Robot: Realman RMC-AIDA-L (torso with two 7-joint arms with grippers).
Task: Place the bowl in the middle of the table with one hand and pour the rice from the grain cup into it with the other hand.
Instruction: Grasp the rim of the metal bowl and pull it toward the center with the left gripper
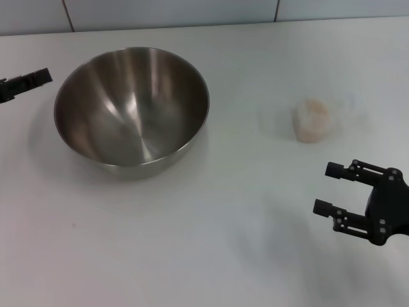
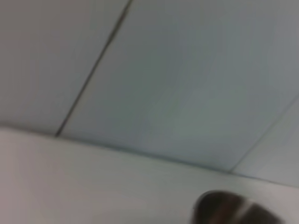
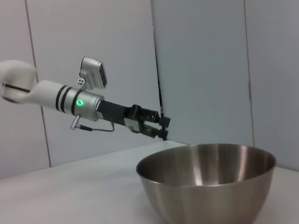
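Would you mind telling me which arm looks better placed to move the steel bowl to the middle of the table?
Probably the left. Its black tool sits just beside the large round stainless-steel bowl on the white table. The right tool hangs open nearer the small transparent cup of rice, apart from the bowl.

all three views share bowl (image 1: 131,109)

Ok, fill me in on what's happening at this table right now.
Nothing is being held at this moment. The bowl sits empty on the table, toward the robot's left. The left gripper hovers beside the bowl's rim without touching it. The grain cup, with the rice inside, stands upright off to the right. The right gripper is open, nearer the robot than the cup and well clear of it. No rice has been poured.
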